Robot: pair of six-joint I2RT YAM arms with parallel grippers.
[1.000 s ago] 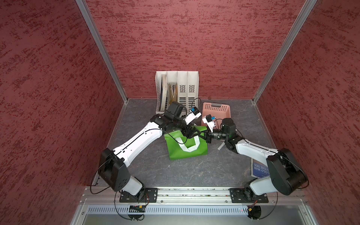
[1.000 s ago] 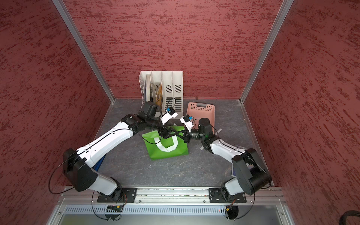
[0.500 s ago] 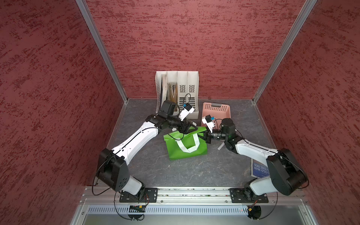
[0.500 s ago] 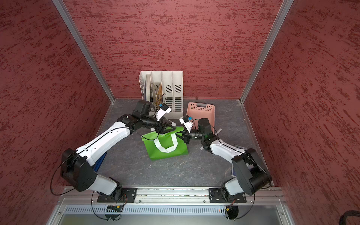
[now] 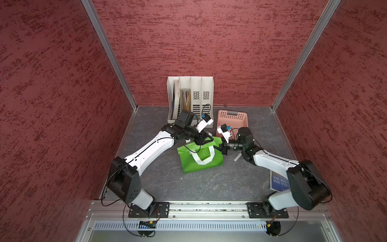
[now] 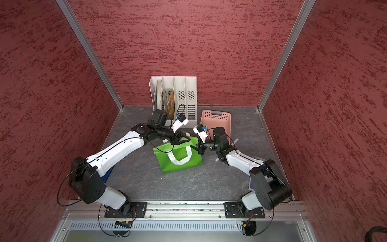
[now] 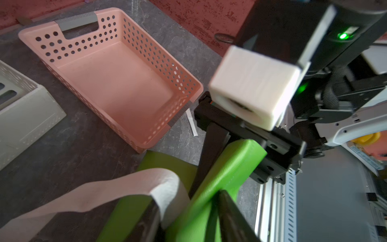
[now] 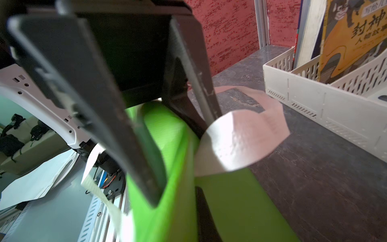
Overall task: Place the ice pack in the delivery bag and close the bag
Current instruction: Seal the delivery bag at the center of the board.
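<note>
The delivery bag is bright green with white strap handles and stands mid-table. My left gripper is at its back rim. In the left wrist view its fingers are closing around a fold of green fabric, beside the white strap. My right gripper is shut on the bag's right rim, and the left wrist view shows it pinching the green edge. In the right wrist view one dark finger lies against the fabric. The ice pack is out of view.
An empty pink perforated basket sits behind the bag to the right. A white file organizer with books stands at the back wall. A blue book lies by the right arm's base.
My left gripper's jaws have gone from wide open to narrow, closing onto the bag's back rim. That arm drew back slightly, then came forward. The right arm holds still.
</note>
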